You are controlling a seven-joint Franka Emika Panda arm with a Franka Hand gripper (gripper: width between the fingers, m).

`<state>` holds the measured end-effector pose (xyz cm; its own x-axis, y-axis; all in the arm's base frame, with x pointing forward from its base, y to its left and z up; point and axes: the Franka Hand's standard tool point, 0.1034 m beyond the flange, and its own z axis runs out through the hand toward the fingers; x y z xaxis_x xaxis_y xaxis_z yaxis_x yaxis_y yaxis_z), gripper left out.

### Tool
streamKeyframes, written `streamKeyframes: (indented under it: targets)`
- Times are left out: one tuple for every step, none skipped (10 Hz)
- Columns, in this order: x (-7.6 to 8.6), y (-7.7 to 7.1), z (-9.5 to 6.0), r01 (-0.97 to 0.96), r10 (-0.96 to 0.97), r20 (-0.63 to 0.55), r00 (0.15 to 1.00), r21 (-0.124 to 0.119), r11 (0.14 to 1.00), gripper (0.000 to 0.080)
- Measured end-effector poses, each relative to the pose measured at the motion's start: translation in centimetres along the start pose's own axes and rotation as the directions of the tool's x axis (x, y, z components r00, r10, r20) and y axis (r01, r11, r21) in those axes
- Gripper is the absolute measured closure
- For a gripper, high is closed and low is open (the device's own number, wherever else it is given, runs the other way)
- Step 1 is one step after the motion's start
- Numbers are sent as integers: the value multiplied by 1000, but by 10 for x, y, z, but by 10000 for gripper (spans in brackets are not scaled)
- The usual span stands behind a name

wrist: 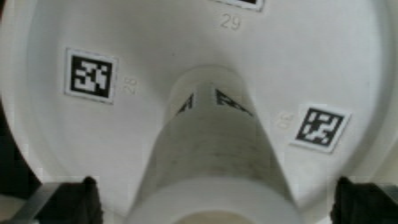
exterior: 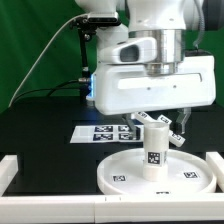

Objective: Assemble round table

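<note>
Arm w/ big white wrist housing hangs over disc, which lies flat on black desk nr the front edge. Leg stands upright at disc centre, tag facing cam. Fingers spread wide, one each side of leg top; can't tell if touching. Marker board flat on desk just behind disc, toward the exterior view's left. White rails border desk. Green backdrop behind.
</note>
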<state>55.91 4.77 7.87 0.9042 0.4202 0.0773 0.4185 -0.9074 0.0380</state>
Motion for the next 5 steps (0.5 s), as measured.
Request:
streamKeyframes:
  targets:
    - [0,-4,0,96,-96,6,995,2,995,151]
    - [-2,1,0,122,-122,9,993,-1,993,151]
    - [-2,3,0,146,-146,15,989,-9,989,237]
    - [-2,3,0,122,-122,15,992,-10,992,376]
    - [-3,4,0,113,-113,15,994,-10,994,376]
